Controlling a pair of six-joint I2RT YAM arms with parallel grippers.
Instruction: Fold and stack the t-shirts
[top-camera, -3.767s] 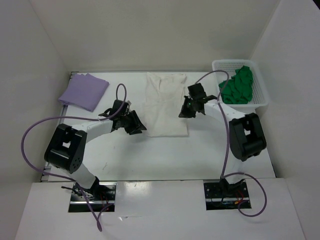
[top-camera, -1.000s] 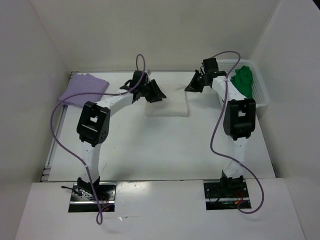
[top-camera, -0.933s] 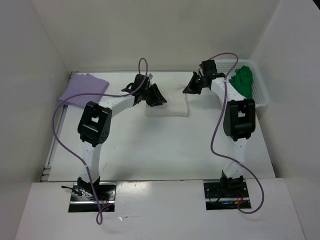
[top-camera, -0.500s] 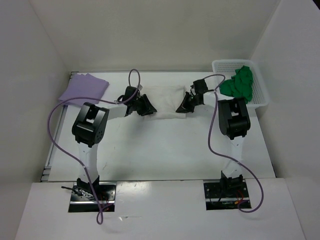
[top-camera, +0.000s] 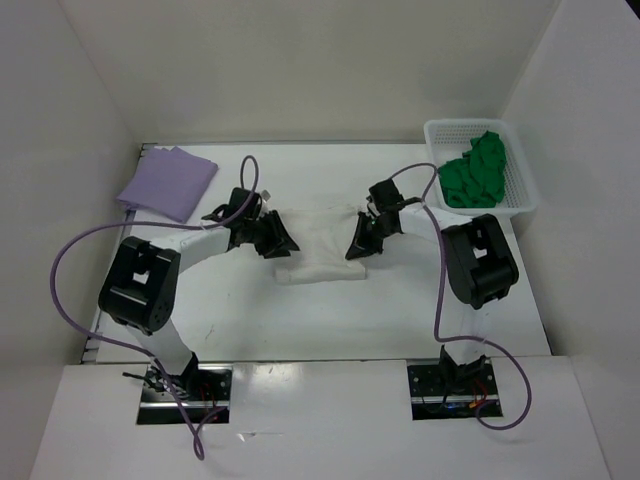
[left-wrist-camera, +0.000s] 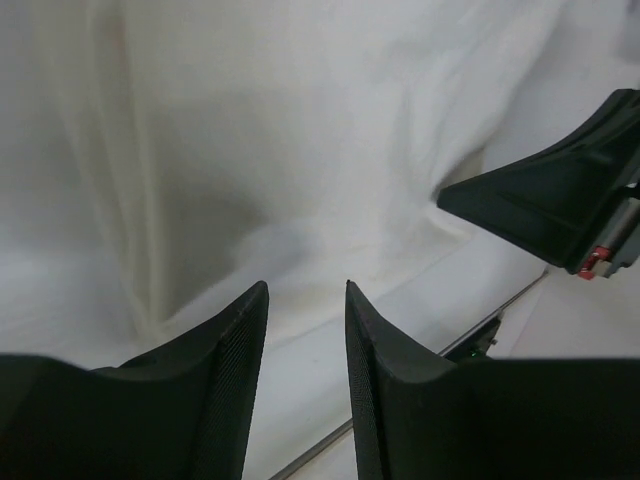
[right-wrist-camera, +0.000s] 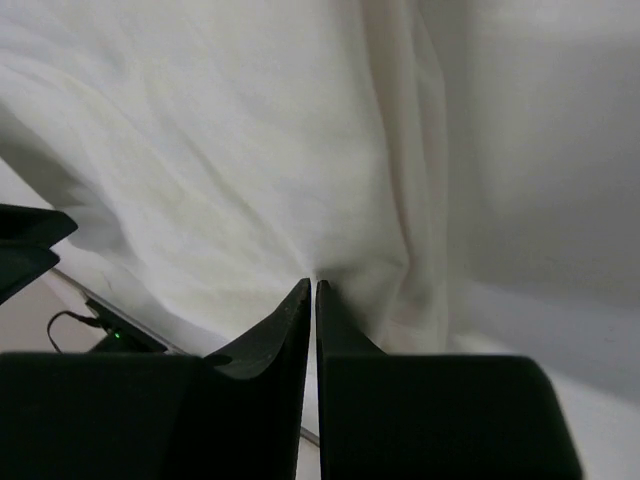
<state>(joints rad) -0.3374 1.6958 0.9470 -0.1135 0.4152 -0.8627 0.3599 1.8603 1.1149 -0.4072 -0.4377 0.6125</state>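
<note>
The cream t-shirt (top-camera: 318, 240) lies bunched mid-table between my two grippers and fills both wrist views (left-wrist-camera: 300, 150) (right-wrist-camera: 250, 150). My left gripper (top-camera: 275, 243) (left-wrist-camera: 305, 292) is at its left edge. Its jaws stand apart, bare surface shows between them, and the cloth begins just past the tips. My right gripper (top-camera: 358, 245) (right-wrist-camera: 313, 285) is shut on the shirt's right edge, with creases running into its tips. The lavender t-shirt (top-camera: 168, 182) lies folded at the back left. The green t-shirt (top-camera: 478, 170) is heaped in the basket.
A white mesh basket (top-camera: 524, 190) stands at the back right, against the right wall. White walls close in the table on three sides. Purple cables loop off both arms. The left wrist view shows the right gripper's dark finger (left-wrist-camera: 560, 205) across the cloth.
The right gripper has come from the shirt's far edge toward the near side, drawing the cream cloth with it. The shirt, long and flat at first, is now a shorter bunched band.
</note>
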